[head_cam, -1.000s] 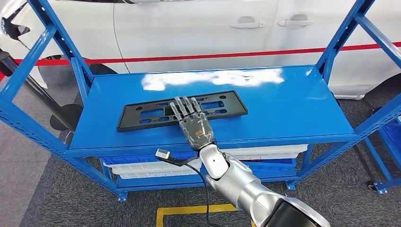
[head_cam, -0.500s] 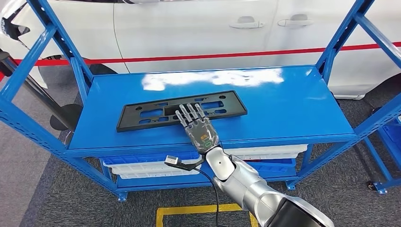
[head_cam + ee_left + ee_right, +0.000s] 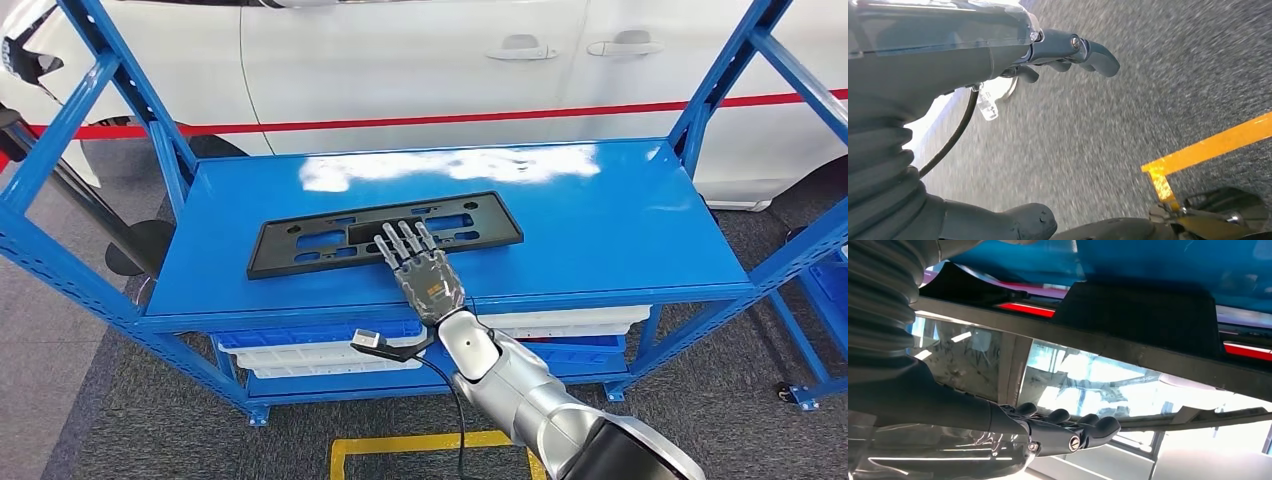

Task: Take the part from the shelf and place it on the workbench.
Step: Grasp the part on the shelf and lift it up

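From the head view we see our right hand [image 3: 425, 275] flat, fingers spread, its fingertips [image 3: 400, 238] over the near edge of the black part [image 3: 300, 243], which lies on the blue shelf [image 3: 620, 220] (not yet gripped, we judge). In the left wrist view our left hand [image 3: 1068, 52] hangs over grey floor, fingers loosely curled, empty. The right wrist view shows extended fingers holding nothing. Grasp, lift and placing all remain.

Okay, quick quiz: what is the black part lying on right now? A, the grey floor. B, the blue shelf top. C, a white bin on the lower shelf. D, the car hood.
B: the black part lies flat on the blue shelf top, with the right hand spread over its near edge.
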### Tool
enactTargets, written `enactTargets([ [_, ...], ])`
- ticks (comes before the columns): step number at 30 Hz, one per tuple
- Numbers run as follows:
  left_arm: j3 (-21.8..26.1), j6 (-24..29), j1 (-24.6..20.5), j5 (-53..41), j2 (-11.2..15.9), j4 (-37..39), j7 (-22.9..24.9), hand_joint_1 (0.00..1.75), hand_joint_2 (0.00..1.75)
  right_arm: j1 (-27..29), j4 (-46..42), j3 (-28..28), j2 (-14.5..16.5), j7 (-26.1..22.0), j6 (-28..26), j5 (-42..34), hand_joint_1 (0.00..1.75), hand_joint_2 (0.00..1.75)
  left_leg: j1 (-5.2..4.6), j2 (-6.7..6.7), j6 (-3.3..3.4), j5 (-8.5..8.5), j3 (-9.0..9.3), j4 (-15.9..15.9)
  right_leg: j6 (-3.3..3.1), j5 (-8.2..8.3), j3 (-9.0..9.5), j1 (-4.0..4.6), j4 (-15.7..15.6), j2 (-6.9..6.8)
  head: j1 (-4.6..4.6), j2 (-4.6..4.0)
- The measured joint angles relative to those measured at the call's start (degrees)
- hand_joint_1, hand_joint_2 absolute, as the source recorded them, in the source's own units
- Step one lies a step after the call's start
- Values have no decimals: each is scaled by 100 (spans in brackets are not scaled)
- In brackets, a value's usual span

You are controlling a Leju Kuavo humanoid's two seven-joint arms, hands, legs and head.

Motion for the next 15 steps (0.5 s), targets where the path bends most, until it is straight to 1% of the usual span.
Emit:
enactTargets([
  [5,242,-84,1,164,4,0,-58,0,175,32,17,-116,51,-43,-2,71,0,175,-12,0,0,0,1,6,8,6,2,-7,-5,0,-1,0],
  [11,348,-76,0,150,4,0,-88,0,175,66,17,-157,93,-48,-13,78,0,175,-38,0,8,1,1,13,31,19,3,-34,-7,0,-2,0],
  [13,350,-80,0,130,5,0,-86,0,175,78,17,-171,99,-55,-13,79,0,175,-51,0,23,2,-3,20,47,28,3,-47,-11,-1,-2,0],
  [15,352,-83,-2,116,7,0,-81,0,175,87,16,-190,108,-63,-13,79,0,175,-61,1,57,16,-8,12,80,50,7,-56,-33,1,-3,0],
])
